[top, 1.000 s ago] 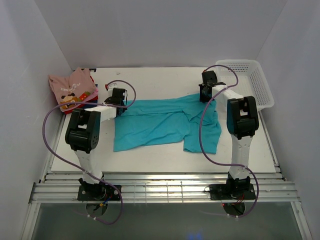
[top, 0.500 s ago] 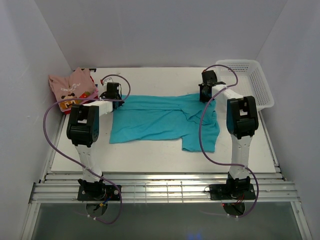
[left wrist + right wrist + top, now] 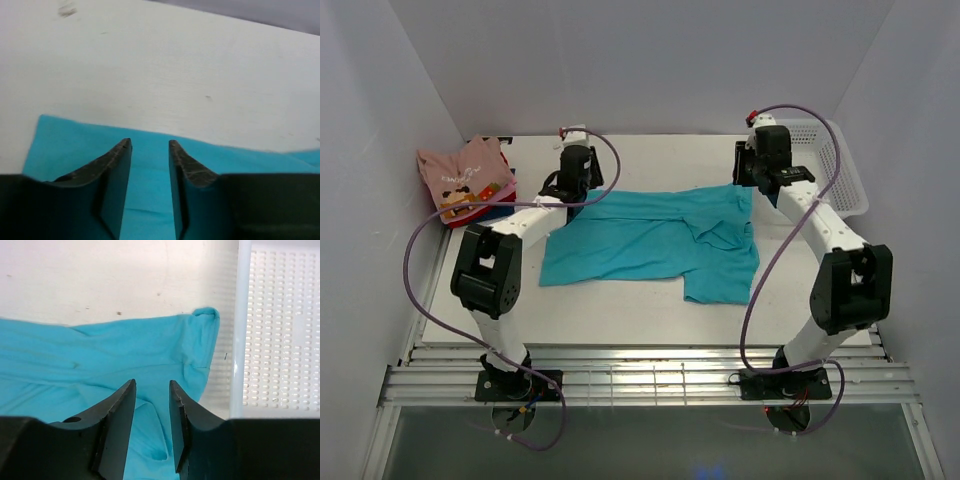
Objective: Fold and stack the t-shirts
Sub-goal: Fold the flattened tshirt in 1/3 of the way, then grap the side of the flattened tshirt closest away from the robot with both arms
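A plain teal t-shirt (image 3: 650,245) lies spread across the middle of the table, with one sleeve hanging toward the front at the right. My left gripper (image 3: 570,185) hovers over the shirt's far left edge (image 3: 75,145); it (image 3: 149,145) is open with nothing between the fingers. Over the shirt's far right corner (image 3: 100,350) my right gripper (image 3: 752,178) also stands open and empty (image 3: 152,384). A stack of folded t-shirts (image 3: 465,180), pink with a block graphic on top and red and dark blue below, sits at the far left.
A white plastic mesh basket (image 3: 825,165) stands at the back right, its rim (image 3: 240,340) close beside the shirt's corner. Purple cables loop off both arms. White walls close in the table on three sides.
Both grippers were shut on the teal shirt's far edge; they have opened, let it go and lifted toward the back. The shirt's left end was pulled further left and now lies flat.
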Robot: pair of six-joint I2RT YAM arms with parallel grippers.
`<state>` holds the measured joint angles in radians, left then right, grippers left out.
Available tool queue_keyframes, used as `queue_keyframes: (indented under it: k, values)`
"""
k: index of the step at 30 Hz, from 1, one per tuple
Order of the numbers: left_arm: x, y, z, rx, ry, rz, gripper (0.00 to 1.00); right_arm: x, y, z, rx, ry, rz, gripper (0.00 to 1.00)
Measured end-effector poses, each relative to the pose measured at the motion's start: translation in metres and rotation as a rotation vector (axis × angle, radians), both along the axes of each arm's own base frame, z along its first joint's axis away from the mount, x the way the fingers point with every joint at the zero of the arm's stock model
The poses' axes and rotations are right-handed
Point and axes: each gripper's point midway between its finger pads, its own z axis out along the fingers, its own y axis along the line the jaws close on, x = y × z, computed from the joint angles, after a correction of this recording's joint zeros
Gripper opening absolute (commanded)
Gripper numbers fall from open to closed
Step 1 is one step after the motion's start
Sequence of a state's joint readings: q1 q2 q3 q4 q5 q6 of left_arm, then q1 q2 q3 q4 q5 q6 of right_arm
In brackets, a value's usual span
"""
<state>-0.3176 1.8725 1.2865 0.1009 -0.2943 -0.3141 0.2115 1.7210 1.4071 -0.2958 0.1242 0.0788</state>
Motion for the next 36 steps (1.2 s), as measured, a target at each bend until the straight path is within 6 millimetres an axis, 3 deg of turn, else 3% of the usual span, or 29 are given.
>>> queue_keyframes:
  k: [2,4,6,8,11,14,18,23,27,36]
  values:
    - [-0.011,-0.033,0.029,-0.007,-0.062,-0.059,0.54,-0.009,0.006,0.03,0.034,-0.077,0.028,0.4]
    - [-0.032,-0.065,0.051,-0.027,-0.111,-0.119,0.55,-0.019,0.014,0.033,0.055,-0.095,0.059,0.4]
    - [-0.059,-0.088,0.06,-0.044,-0.126,-0.171,0.55,-0.032,0.026,0.011,0.074,-0.053,0.095,0.4]
    - [-0.085,-0.098,0.054,-0.058,-0.108,-0.203,0.55,-0.051,0.041,-0.03,0.073,0.045,0.133,0.4]
    - [-0.119,-0.093,0.028,-0.063,-0.046,-0.205,0.55,-0.088,0.063,-0.088,0.059,0.201,0.187,0.4]
    - [-0.144,-0.078,0.003,-0.058,0.02,-0.186,0.56,-0.114,0.083,-0.114,0.06,0.281,0.233,0.4]
    - [-0.165,-0.061,0.0,-0.063,0.04,-0.16,0.55,-0.114,0.095,-0.111,0.087,0.265,0.236,0.4]
    - [-0.175,-0.052,0.031,-0.109,-0.03,-0.142,0.56,-0.103,0.095,-0.107,0.087,0.239,0.203,0.4]
    - [-0.179,-0.047,0.044,-0.131,-0.062,-0.129,0.56,-0.093,0.096,-0.11,0.076,0.235,0.186,0.4]
    - [-0.187,-0.042,0.033,-0.121,-0.029,-0.122,0.56,-0.085,0.089,-0.125,0.029,0.255,0.147,0.4]
